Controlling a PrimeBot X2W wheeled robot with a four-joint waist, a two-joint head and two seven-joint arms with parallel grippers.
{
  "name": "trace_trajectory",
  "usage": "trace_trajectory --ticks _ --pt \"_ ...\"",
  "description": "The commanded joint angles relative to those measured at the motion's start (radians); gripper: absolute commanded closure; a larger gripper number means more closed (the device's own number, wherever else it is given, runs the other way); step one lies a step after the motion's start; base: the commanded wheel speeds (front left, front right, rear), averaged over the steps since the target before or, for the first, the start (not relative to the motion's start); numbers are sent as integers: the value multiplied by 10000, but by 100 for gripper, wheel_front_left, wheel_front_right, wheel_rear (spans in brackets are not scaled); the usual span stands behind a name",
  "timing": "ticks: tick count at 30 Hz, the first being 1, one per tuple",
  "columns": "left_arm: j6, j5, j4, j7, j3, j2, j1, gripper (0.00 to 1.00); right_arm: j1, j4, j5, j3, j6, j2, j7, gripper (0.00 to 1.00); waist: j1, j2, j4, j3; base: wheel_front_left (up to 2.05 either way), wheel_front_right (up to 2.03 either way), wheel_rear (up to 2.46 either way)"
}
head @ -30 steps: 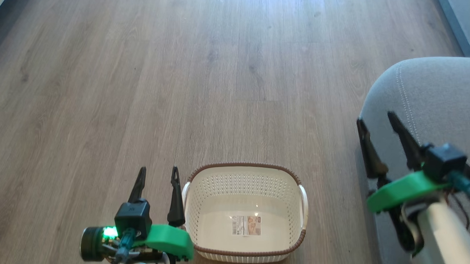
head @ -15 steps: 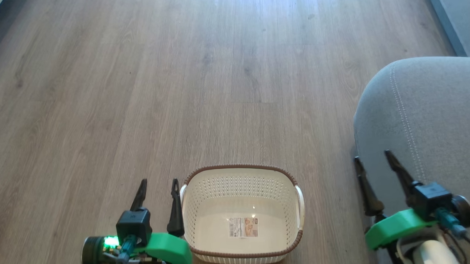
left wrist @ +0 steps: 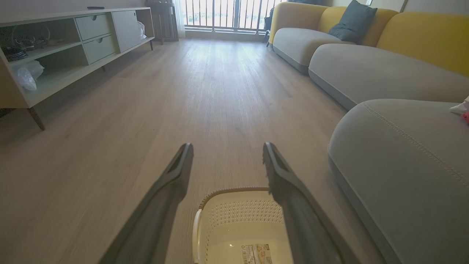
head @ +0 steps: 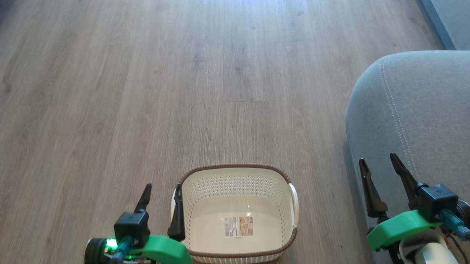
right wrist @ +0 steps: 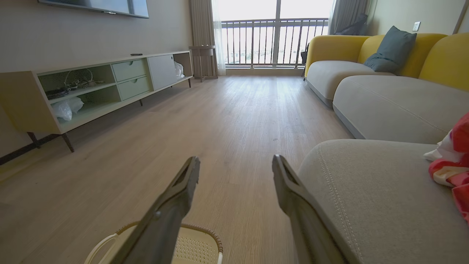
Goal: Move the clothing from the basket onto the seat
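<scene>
Printed label (head: 238, 226), text illegible, inside the basket (head: 233, 166)

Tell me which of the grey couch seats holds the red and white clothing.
The nearest grey fabric cushion, beside the cream perforated basket: red and white clothing lies on it. The two farther seats show none.

Dark fingers (head: 369, 190), green, perhaps printed, mounts (head: 167, 251)
</scene>
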Motion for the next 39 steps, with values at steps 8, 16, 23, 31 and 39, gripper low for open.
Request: trace_trajectory --ticks 8,16,23,31,39 --pt "-365 -342 -346 -95 467 -37 -165 0 -245 -233 424 147 -4 0 -53 0 1 0 -118 11 0 0 0" --pt "-556 -694 -327 -95 588 -37 -158 0 -308 -276 374 153 -4 0 -53 0 1 0 -117 19 0 0 0" --pt "-630 -834 -354 -95 620 -37 -144 0 -342 -303 668 58 -4 0 -53 0 1 0 -108 21 0 0 0" --pt "-610 -897 -363 -95 630 -37 -105 0 -319 -312 665 86 -4 1 -53 0 1 0 -109 20 0 0 0" --pt "-649 -998 -365 -95 623 -38 -97 0 -317 -298 660 103 -4 1 -53 0 1 0 -116 22 0 0 0"
